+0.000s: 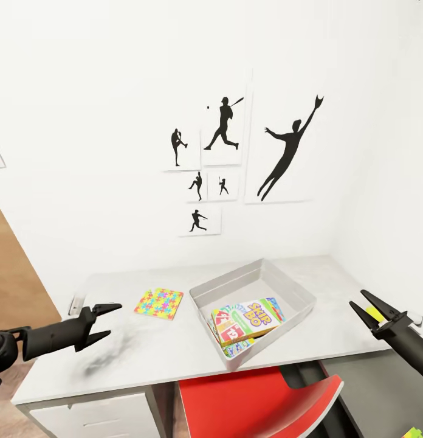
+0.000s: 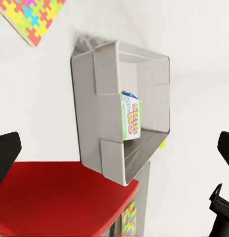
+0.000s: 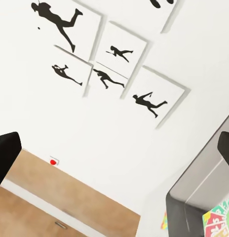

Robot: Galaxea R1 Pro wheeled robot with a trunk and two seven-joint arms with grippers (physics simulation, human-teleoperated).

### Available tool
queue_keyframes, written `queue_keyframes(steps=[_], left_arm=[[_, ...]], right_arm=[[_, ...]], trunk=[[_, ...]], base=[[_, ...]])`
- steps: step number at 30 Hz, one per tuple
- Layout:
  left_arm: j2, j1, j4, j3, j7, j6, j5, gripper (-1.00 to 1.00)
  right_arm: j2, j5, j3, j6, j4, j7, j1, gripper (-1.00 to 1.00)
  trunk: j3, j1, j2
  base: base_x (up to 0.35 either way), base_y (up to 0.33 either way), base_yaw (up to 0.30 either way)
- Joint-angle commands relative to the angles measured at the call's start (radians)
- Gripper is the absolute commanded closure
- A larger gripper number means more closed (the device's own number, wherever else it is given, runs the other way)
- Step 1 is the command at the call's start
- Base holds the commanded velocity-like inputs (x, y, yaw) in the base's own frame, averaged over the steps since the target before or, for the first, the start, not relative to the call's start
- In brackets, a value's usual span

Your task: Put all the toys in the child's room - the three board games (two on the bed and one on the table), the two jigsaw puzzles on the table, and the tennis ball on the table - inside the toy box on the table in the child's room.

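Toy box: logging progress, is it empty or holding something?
Holding something: the toy box contains the Skip-Bo game atop other flat toys.

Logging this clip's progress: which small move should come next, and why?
Probably ease the open left gripper toward the jigsaw puzzle: it lies flat on the table outside the toy box, which already holds the Skip-Bo game, and that gripper is nearest.

Readable only: "SKIP BO" in orange-yellow letters on the green-and-white lid of the Skip-Bo game box inside the toy box, plus a white "3" on its red corner.
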Motion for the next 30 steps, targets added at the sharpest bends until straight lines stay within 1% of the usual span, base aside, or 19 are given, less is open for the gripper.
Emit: queue_keyframes(steps=[1,2,3,6,7,8,9,10,15,16,18,22,27,30], left_arm=[[0.008,-0.001,-0.003,-0.010,0.012,0.003,0.000,-1.00],[0.019,-0.001,-0.005,-0.021,0.012,0.003,-0.011,-1.00],[0.045,-0.001,-0.010,-0.042,0.014,0.003,-0.038,-1.00],[0.085,-0.001,-0.014,-0.069,0.014,0.003,-0.070,-1.00],[0.105,-0.001,-0.016,-0.088,0.013,0.003,-0.085,-1.00],[0.113,-0.001,-0.017,-0.098,0.013,0.003,-0.091,-1.00],[0.119,-0.001,-0.018,-0.107,0.013,0.003,-0.095,-1.00],[0.128,-0.001,-0.019,-0.120,0.012,0.003,-0.102,-1.00],[0.139,-0.001,-0.022,-0.140,0.009,0.003,-0.109,-1.00],[0.141,-0.001,-0.022,-0.143,0.008,0.003,-0.111,-1.00],[0.142,-0.001,-0.022,-0.145,0.006,0.003,-0.113,-1.00],[0.142,-0.001,-0.022,-0.148,0.004,0.003,-0.113,-1.00],[0.141,-0.001,-0.022,-0.147,0.003,0.003,-0.114,-1.00],[0.141,-0.001,-0.022,-0.147,0.001,0.003,-0.114,-1.00]], right_arm=[[0.000,0.001,-0.001,0.004,-0.003,0.003,-0.001,-1.00],[0.000,0.001,-0.001,0.004,-0.009,0.003,-0.001,-1.00],[0.000,0.001,-0.001,0.005,-0.026,0.004,-0.001,-1.00],[0.001,0.003,-0.001,0.009,-0.072,0.001,-0.001,-1.00],[0.001,0.007,0.000,0.012,-0.111,-0.005,0.000,-1.00],[0.001,0.012,0.000,0.015,-0.130,-0.009,0.001,-1.00],[0.001,0.023,0.001,0.018,-0.150,-0.015,0.002,-1.00],[0.002,0.053,0.001,0.028,-0.184,-0.031,0.007,-1.00],[0.002,0.142,0.001,0.072,-0.229,-0.055,0.018,-1.00],[0.002,0.165,0.001,0.088,-0.236,-0.059,0.020,-1.00],[0.003,0.184,0.000,0.099,-0.241,-0.060,0.022,-1.00],[0.007,0.197,-0.003,0.104,-0.245,-0.048,0.024,-1.00],[0.010,0.201,-0.008,0.105,-0.247,-0.036,0.025,-1.00],[0.011,0.202,-0.013,0.105,-0.247,-0.031,0.025,-1.00]], trunk=[[-0.002,0.001,-0.002],[-0.002,0.001,-0.002],[-0.002,0.001,-0.002],[-0.002,0.001,-0.002],[-0.002,0.001,-0.002],[-0.002,0.001,-0.002],[-0.002,0.001,-0.002],[-0.002,0.001,-0.002],[-0.002,0.001,-0.002],[-0.002,0.001,-0.002],[-0.002,0.001,-0.002],[-0.002,0.001,-0.002],[-0.002,0.001,-0.002],[-0.002,0.001,-0.002]], base=[[0.000,0.000,0.000],[0.000,0.000,0.000],[0.000,0.000,0.000],[0.000,0.000,0.000],[0.000,0.000,0.000],[0.000,0.000,0.000],[0.000,0.000,0.000],[0.000,0.000,0.000],[0.000,0.000,0.000],[0.000,0.000,0.000],[0.000,0.000,0.000],[0.000,0.000,0.000],[0.000,0.015,0.000],[0.000,0.138,0.034]])
